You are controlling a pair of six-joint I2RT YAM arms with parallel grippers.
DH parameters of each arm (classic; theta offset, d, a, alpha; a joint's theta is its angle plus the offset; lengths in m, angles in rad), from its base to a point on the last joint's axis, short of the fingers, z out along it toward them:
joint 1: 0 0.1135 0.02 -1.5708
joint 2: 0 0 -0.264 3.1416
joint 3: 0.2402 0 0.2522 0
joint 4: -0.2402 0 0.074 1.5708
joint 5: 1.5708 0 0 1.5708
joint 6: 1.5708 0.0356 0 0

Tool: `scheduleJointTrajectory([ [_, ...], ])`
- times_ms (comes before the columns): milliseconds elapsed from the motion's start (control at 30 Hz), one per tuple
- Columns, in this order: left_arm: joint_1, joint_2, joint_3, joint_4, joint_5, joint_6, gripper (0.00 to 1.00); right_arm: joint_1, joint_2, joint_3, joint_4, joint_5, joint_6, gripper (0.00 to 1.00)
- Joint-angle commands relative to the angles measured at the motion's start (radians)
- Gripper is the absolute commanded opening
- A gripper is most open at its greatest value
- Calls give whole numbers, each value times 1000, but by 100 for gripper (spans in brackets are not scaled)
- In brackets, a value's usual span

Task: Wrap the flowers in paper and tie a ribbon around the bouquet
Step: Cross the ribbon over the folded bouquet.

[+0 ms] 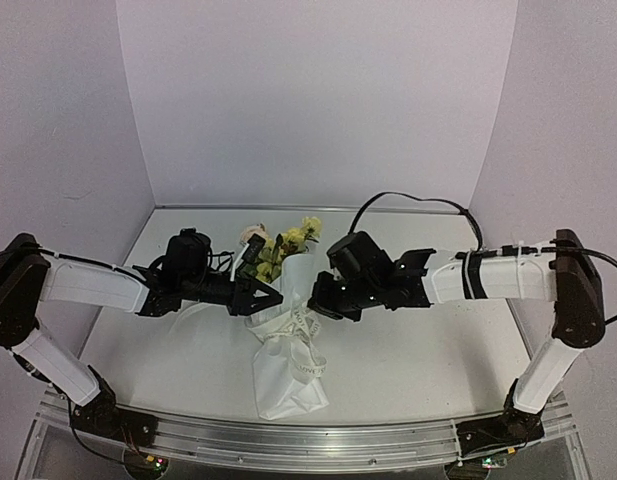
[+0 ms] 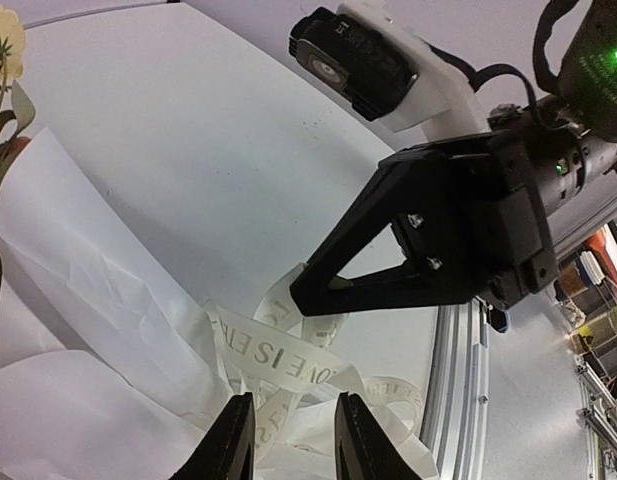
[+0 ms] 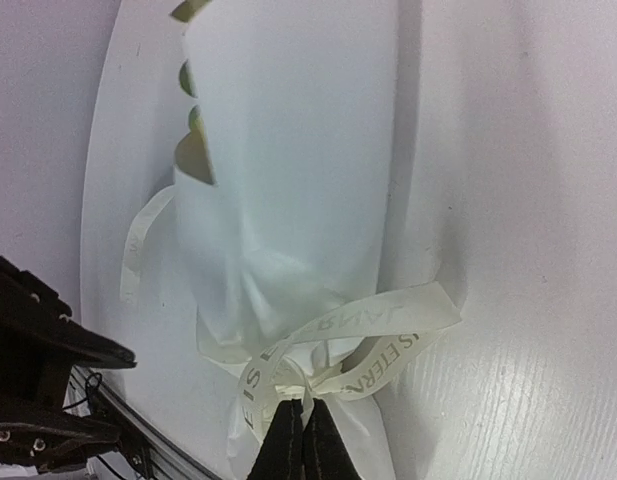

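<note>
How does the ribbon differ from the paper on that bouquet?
The ribbon is a narrow cream band with printed letters; the paper is a broad plain white sheet. The ribbon loops around the neck; the paper forms a cone round the flowers. Both are thin and pale.

A white surface (image 1: 418,350) fills the middle of the frame, backed by pale lavender walls (image 1: 318,100). A silver metal rail (image 1: 318,442) runs along the bottom edge. At the far right of the left wrist view, cluttered shelving (image 2: 600,335) stands blurred, contents unclear.
</note>
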Motion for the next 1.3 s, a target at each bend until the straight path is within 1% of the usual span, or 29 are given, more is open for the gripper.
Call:
scheduleJointTrajectory([
  [0,6,-38,68,-21,15,76,30,52,-10,165,-228,109,-176,0],
  [67,6,-34,82,-35,16,97,31,68,6,222,-288,134,-217,0],
  [167,6,-25,85,-28,34,112,33,79,24,275,-317,125,-252,0],
  [367,5,-17,38,85,36,68,38,86,50,336,-326,75,-297,0],
  [500,5,-17,20,119,62,51,40,86,59,348,-337,75,-300,0],
  [700,5,-22,-36,151,135,50,43,74,64,339,-312,-30,-288,0],
  [833,4,-10,-66,218,179,4,44,58,59,316,-253,-122,-267,0],
  [1000,2,-18,-93,260,151,-11,46,50,87,335,-182,-245,-248,0],
  [1267,-5,-28,-92,218,98,33,48,45,137,374,-174,-299,-216,0],
])
